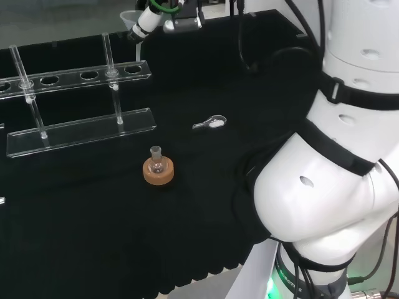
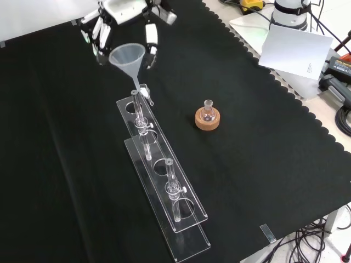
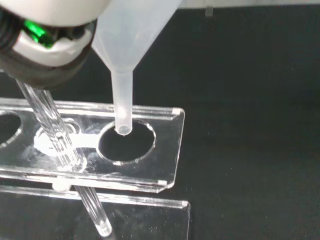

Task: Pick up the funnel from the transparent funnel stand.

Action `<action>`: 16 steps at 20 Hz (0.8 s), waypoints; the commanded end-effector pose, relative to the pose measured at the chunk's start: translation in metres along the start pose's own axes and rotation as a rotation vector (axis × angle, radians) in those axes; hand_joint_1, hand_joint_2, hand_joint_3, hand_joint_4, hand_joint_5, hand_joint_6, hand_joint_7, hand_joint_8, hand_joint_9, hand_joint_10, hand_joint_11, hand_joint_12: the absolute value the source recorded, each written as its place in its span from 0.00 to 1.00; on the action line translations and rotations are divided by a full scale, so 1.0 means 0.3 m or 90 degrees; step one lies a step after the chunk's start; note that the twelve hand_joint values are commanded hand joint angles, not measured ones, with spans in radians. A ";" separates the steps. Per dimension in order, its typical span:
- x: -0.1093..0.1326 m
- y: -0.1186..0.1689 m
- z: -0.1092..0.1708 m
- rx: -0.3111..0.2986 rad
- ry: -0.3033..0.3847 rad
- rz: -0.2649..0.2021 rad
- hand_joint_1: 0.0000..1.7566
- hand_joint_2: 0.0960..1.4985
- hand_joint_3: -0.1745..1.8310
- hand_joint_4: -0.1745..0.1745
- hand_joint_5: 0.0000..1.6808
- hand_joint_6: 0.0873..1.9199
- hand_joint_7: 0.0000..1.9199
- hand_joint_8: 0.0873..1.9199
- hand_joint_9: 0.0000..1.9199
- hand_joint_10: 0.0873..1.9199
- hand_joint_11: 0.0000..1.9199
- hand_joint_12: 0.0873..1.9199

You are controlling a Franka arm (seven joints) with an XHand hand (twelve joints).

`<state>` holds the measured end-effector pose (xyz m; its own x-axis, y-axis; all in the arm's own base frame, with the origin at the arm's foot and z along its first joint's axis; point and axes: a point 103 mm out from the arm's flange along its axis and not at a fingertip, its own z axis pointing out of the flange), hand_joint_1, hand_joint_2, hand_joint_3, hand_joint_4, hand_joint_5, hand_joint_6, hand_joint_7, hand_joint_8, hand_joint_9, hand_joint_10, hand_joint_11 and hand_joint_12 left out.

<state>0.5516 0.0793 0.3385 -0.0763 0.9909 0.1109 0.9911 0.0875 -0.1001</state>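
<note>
hand [image 2: 118, 13]: cut by front view's 12 o'clock edge, contact with funnel [image 2: 129, 59] unclear | funnel cone: blurred, cut off in wrist view | funnel stand [image 1: 75, 128]: 9 o'clock end cut off in head view

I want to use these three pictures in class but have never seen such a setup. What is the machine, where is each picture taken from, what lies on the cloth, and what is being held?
It is a white robot arm with a hand in place of a claw. One camera looks from behind the arm, one from the front, one from the wrist. On the black cloth stand a clear funnel stand, a small flask on a cork ring and a small scoop. The fingers curl round a funnel, its stem tip just above the stand's end hole.
</note>
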 end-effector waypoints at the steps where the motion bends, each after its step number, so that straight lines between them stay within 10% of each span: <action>1: -0.008 -0.109 -0.067 -0.036 0.008 -0.020 0.53 0.28 0.36 0.69 0.49 0.01 0.58 0.12 0.36 0.20 0.00 0.72; 8: 0.002 -0.244 -0.103 -0.032 -0.001 -0.048 0.53 0.27 0.37 0.69 0.49 0.02 0.58 0.12 0.36 0.20 0.00 0.71; 16: 0.003 -0.373 -0.079 -0.022 0.001 -0.014 0.53 0.27 0.37 0.69 0.49 0.02 0.57 0.12 0.35 0.20 0.00 0.70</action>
